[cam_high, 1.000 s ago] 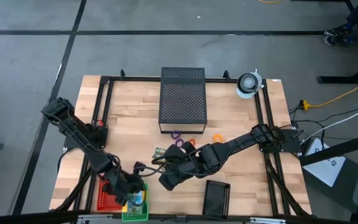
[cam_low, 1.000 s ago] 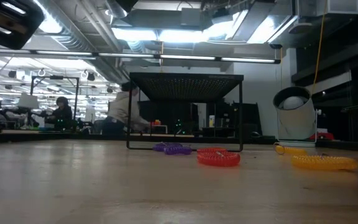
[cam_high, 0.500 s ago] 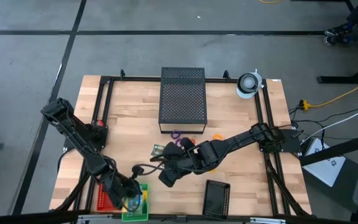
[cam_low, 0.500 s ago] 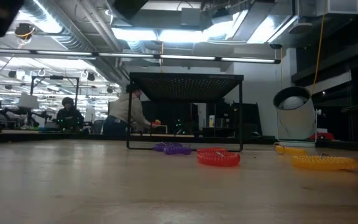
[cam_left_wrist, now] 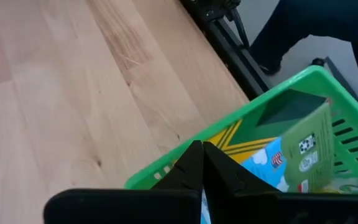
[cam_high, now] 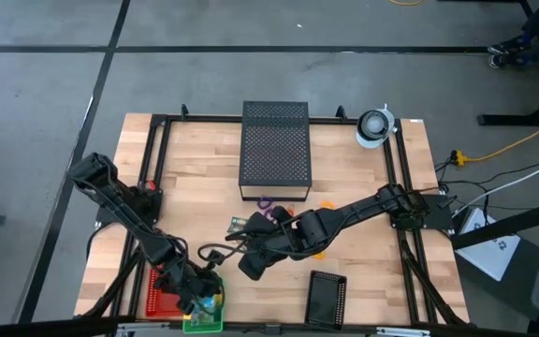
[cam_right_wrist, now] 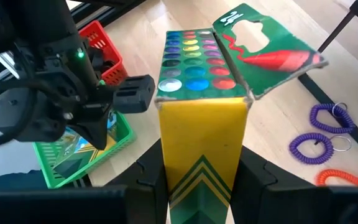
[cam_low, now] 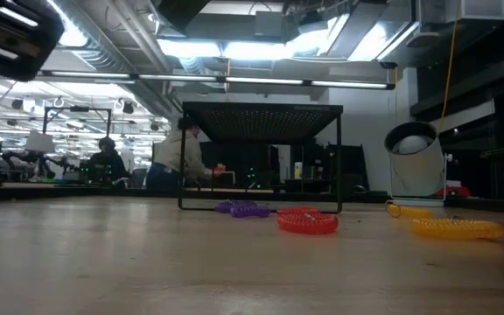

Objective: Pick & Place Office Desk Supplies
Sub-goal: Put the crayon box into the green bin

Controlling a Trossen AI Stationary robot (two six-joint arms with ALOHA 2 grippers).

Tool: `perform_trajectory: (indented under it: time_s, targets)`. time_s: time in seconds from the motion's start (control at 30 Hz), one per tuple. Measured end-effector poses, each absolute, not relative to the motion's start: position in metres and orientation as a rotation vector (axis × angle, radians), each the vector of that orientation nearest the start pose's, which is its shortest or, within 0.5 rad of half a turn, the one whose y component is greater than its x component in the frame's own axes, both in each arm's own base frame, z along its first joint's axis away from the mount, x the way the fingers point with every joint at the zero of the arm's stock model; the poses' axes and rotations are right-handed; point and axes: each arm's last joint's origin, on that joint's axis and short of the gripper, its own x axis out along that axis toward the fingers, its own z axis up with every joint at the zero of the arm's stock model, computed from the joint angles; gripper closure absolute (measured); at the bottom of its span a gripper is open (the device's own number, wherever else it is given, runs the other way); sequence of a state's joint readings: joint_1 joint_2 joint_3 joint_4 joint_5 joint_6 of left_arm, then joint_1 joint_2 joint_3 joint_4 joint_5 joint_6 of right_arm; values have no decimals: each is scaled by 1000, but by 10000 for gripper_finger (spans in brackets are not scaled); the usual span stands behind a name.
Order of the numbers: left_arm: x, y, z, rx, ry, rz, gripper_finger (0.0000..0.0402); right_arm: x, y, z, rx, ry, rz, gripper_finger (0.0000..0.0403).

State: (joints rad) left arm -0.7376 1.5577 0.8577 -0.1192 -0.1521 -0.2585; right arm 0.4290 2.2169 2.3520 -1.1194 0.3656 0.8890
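**Right gripper holds crayon box nearly still, short of green basket; left gripper shut over it**

Right gripper (cam_right_wrist: pixel 201 180) grasps a yellow-and-green crayon box (cam_right_wrist: pixel 201 118), jaws on its two sides, flap open with the coloured crayon tips showing. In the high view the box sits just off the gripper tip (cam_high: pixel 251 269), mid-bench, lifted or nearly so; can't tell clearance.

Left gripper (cam_left_wrist: pixel 202 163) is clenched, nothing between its fingers, and hovers just over the near rim of the green basket (cam_left_wrist: pixel 291 84). It's right in the drop path.

Step in hand, my read: transport the box to the basket. To do it well: keep the box upright so crayons don't spill from the open flap, wait for the left arm to clear, come in above the rim, release low.

Containers:
- green basket (cam_high: pixel 204 314), beyond the right gripper and past the left one: already holds one crayon box (cam_left_wrist: pixel 303 149) leaning on its wall, plus a blue-and-white printed item under the left gripper, unclear what.
- red basket (cam_right_wrist: pixel 101 46), just beside the green one: something dark inside, likely clips, too small to tell.
- black perforated box (cam_high: pixel 274 150), well behind the right gripper: not part of the task.

Purple rings (cam_right_wrist: pixel 319 134) and an orange ring (cam_right_wrist: pixel 340 177) lie on the bench (cam_right_wrist: pixel 284 112) beside the right gripper, not yet placed.
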Motion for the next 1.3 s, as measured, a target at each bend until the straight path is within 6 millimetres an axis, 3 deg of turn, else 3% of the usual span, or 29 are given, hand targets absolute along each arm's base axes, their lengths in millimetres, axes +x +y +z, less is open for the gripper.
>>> perform_trajectory:
  time_s: [0.8, 1.13, 1.3]
  targets:
    - [199, -206, 198, 62, 944, -497, 398, 428, 185, 328, 449, 857, -326, 290]
    - [173, -206, 208, 26, 1035, -475, 398, 428, 185, 328, 452, 854, -325, 290]
    - [167, -211, 208, 17, 1038, -467, 398, 435, 190, 333, 516, 822, -224, 290]
